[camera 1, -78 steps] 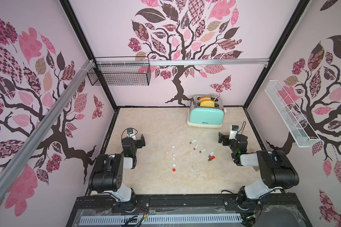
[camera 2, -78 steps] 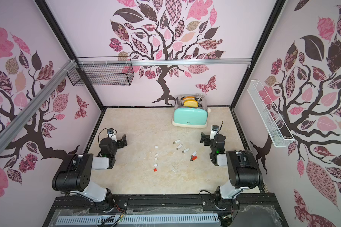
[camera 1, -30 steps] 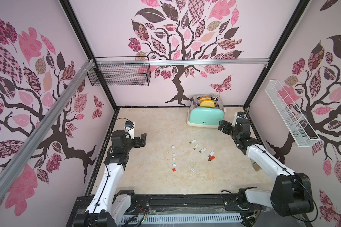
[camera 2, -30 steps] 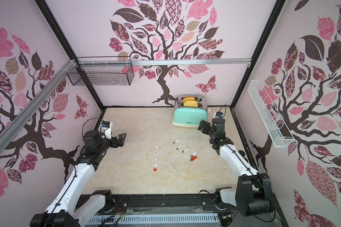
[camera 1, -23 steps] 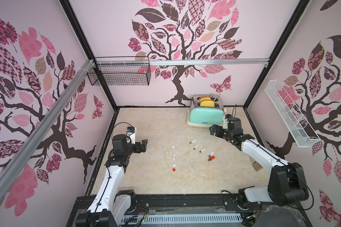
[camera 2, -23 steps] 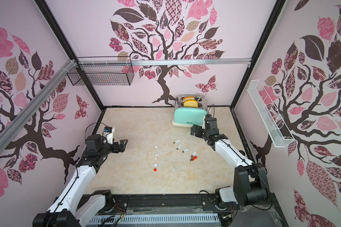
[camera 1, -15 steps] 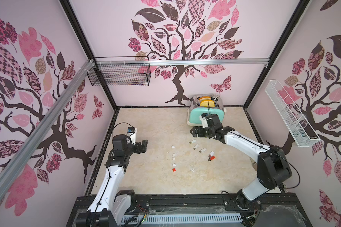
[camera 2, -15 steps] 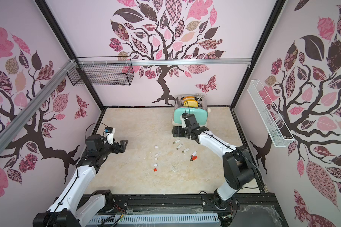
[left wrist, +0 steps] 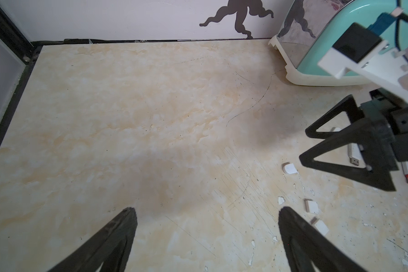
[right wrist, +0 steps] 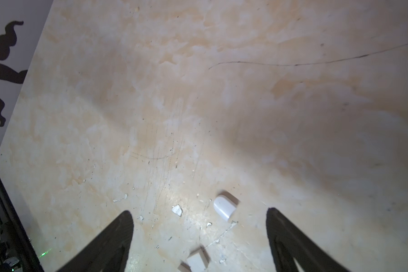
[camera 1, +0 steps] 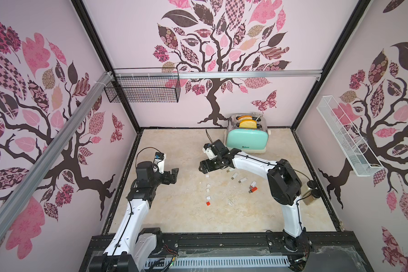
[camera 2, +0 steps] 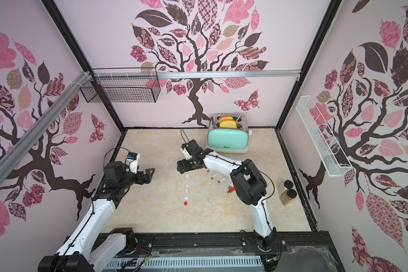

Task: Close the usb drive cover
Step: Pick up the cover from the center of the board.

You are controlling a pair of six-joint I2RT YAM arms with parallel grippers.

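Right end effector [right wrist: 198, 212], spread wide, hangs over the white cap [right wrist: 225, 208], which lies slantwise below my gap; my left end effector [camera 1: 174, 175], also spread, is farther off.

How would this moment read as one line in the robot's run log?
right jaws: open, poised over white cap | left jaws: open, empty | USB drives: uncapped, untouched on table

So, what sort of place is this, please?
Probably a robot test cell dressed like a home: a tree decal on the back wall, a toaster on the marble-look table, a left arm and right arm mounted at its front.
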